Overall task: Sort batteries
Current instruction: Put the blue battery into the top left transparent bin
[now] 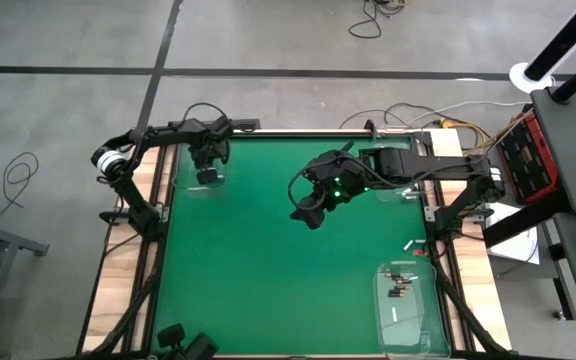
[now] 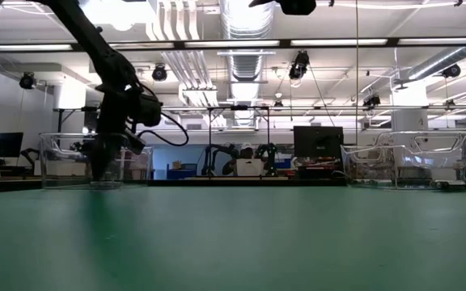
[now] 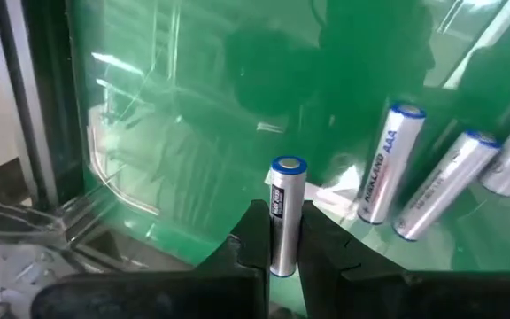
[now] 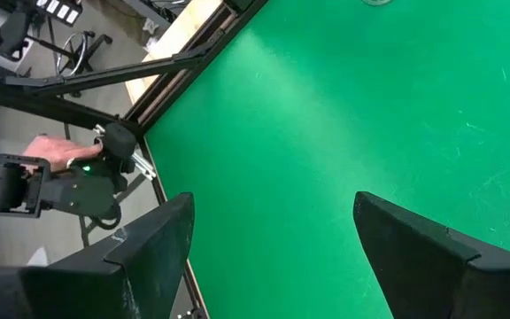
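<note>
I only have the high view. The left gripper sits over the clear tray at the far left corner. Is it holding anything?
Observer: Yes. The left gripper is shut on a silver battery with a blue end.
Operator: Anything lying in that tray?
Observer: Three more AAA batteries show inside the clear tray, lying side by side.
Operator: And the right gripper?
Observer: The right gripper is open and empty, over bare green mat.

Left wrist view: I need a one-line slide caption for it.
Left gripper holds a silver battery upright inside a clear tray, three more batteries lying beside it.
</note>
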